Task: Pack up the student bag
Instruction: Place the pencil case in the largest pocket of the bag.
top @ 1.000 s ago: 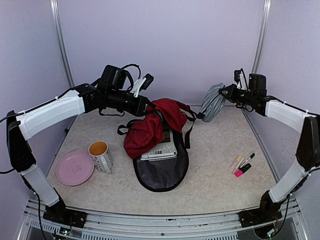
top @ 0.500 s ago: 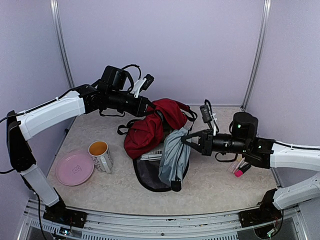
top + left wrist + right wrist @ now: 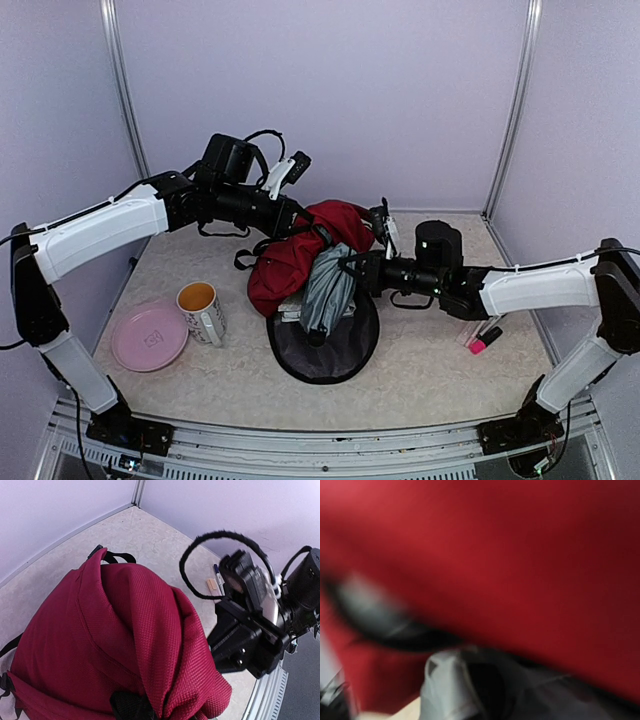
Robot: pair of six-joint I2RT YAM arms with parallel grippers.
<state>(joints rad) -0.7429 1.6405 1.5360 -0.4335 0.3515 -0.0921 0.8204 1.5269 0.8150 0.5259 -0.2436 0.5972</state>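
The student bag [image 3: 285, 265] is dark red and lies mid-table, its flap lifted and its black lining [image 3: 325, 350] spread toward me. My left gripper [image 3: 298, 222] is shut on the red fabric at the top and holds it up. In the left wrist view the student bag [image 3: 100, 630] fills the left and lower part of the frame, bunched at the bottom where my fingers are hidden. My right gripper [image 3: 352, 268] is shut on a grey pouch [image 3: 326, 290], which hangs over the bag's opening. The right wrist view is blurred: red fabric above the grey pouch [image 3: 447, 690].
A white book or notebook [image 3: 292, 308] lies in the bag's opening. A mug [image 3: 202, 311] and a pink plate [image 3: 150, 337] sit at the front left. Markers [image 3: 483, 331] lie at the right, under my right forearm. Black straps [image 3: 245, 257] trail behind the bag.
My right arm has swung from the back right down to the centre, carrying the grey pouch to the bag's opening. The left arm has held still with the fabric.
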